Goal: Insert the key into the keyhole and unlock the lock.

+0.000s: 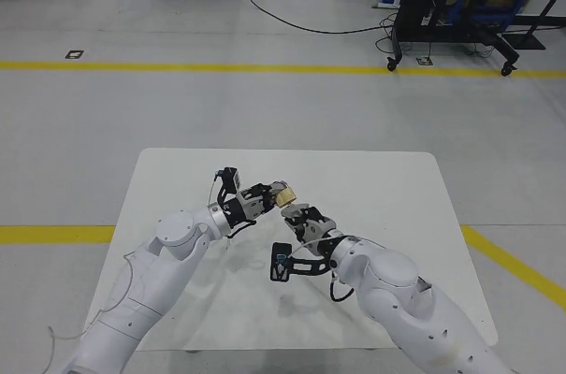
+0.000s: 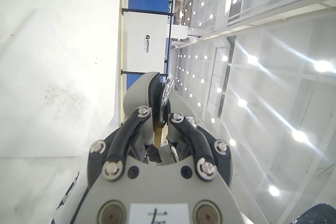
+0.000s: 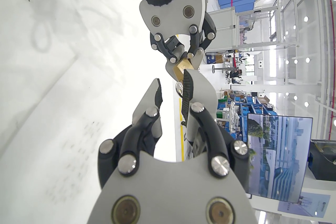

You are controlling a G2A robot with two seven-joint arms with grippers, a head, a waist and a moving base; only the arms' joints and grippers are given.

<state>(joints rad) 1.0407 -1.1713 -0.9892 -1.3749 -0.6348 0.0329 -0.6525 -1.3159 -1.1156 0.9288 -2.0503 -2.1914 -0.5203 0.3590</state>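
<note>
Lock [image 1: 284, 195] is clamped in my L gripper [image 3: 184, 59]: thin shackle pinched btwn both fingertips, over the middle of the white table [image 1: 385, 182]. Key [image 3: 179, 88] sticks out of the lock's far end, shaft running into the body and silver head pointing away from my L wrist, toward my R arm. My R gripper [image 3: 173, 83] sits right at that head w/ fingers apart. The ribbed pad of one finger [image 3: 188, 88] is up against the key head, or just beside it; can't tell which. The other finger [image 3: 158, 95] stands clear, w/ a gap btwn it and the key. From above, the two grippers meet nose to nose, w/ lock and key btwn them.
</note>
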